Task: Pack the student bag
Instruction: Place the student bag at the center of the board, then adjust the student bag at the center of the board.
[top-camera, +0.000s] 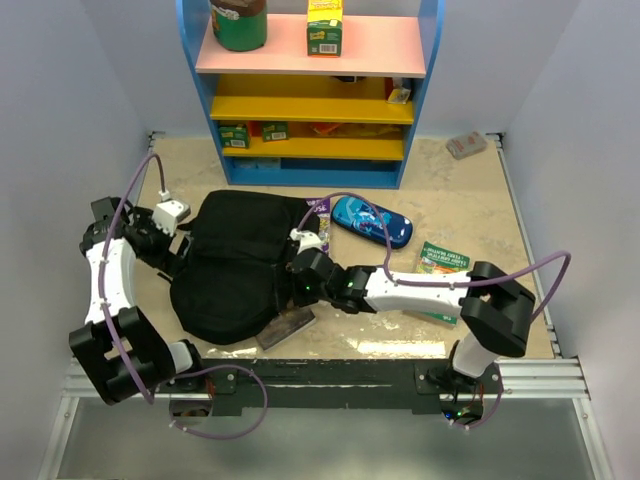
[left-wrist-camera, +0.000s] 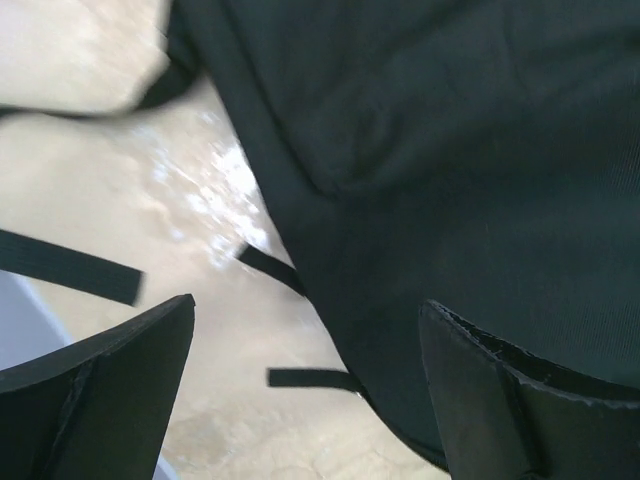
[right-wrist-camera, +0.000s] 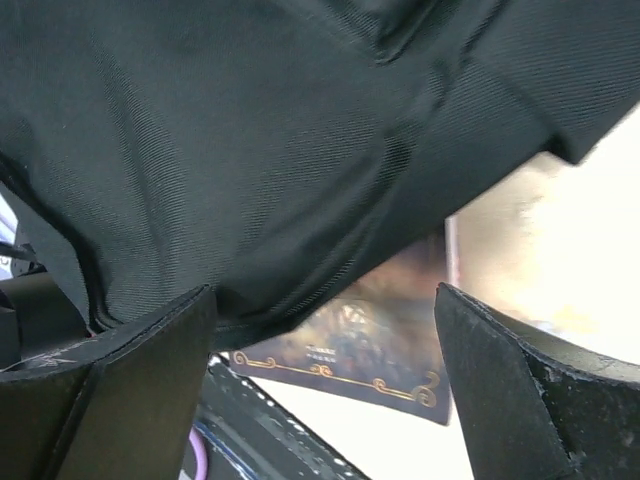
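The student bag (top-camera: 235, 265) lies flat on the worktop (top-camera: 480, 200), left of centre, between both arms. The left fingers (left-wrist-camera: 110, 385) stand apart and empty at the bag's 9 o'clock edge, beside a loose strap (left-wrist-camera: 70, 265). The right fingers (right-wrist-camera: 520, 380) are also spread, over fabric at 4 o'clock, where a dark book (right-wrist-camera: 350, 350) lies partly under the bag. Likely step: lifting the bag edge. Pinch fabric only, clear of the book cover. Anchor the opposite edge before raising.

Pale grey walls around a beige marbled table (top-camera: 470, 205), a blue, pink and yellow shelf unit (top-camera: 312, 90) at its far edge
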